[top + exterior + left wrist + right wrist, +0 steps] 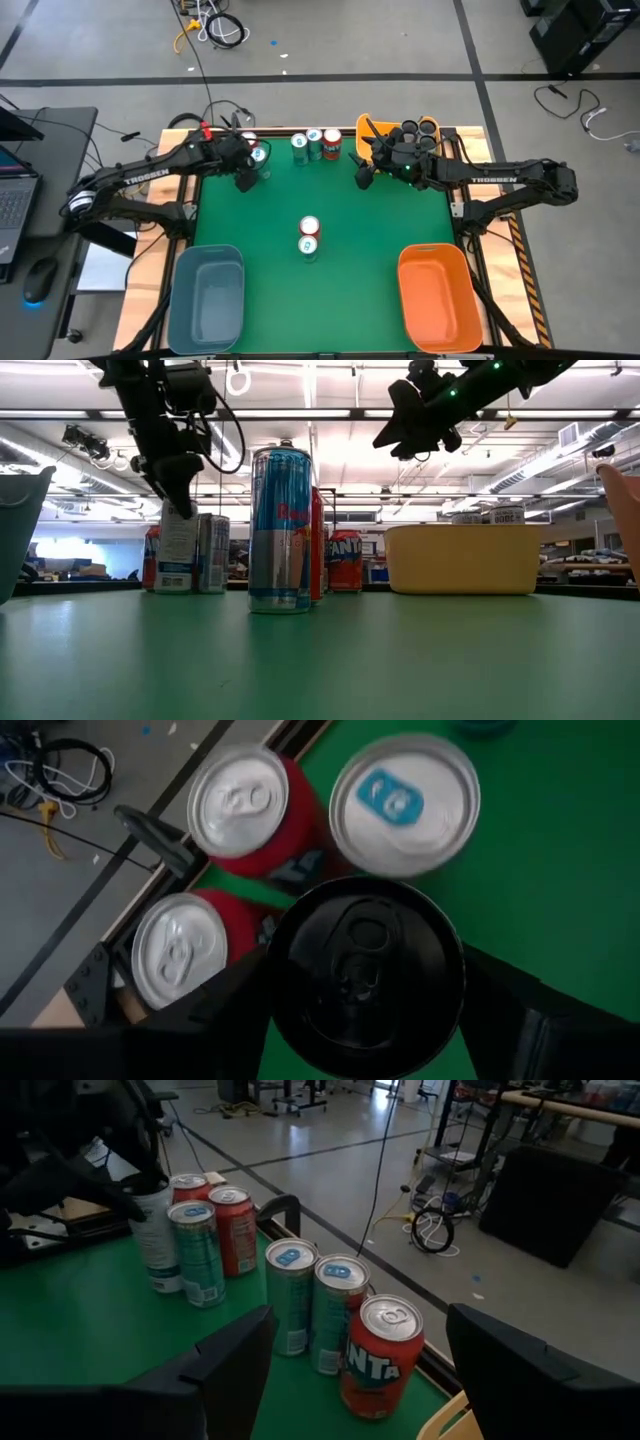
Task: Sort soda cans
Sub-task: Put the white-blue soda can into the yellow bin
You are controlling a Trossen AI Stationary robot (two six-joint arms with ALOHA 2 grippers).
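My left gripper (243,176) is at the far left corner of the table, down over a black-topped can (365,975) with a pale label (178,550). That can stands among two red cans (240,800) (180,945) and a teal can with a white top (405,805). My right gripper (364,172) hangs open in the air (420,420) near the far edge. Ahead of it two teal cans (290,1295) and a red Fanta can (380,1355) stand in a row. A red can (309,227) and a blue-and-silver one (309,246) stand mid-table. My left gripper holds the black-topped can by its upper end, one finger (220,1005) on each side of the rim (285,970). The fingers come from above, pointing down. The can is upright and its base (178,588) looks level with the neighbouring cans on the table.
A blue bin (207,295) sits at the near left corner and an orange bin (438,295) at the near right. A yellow bin (465,558) at the far right holds dark cans (428,128). Open green table lies between the centre cans and the bins.
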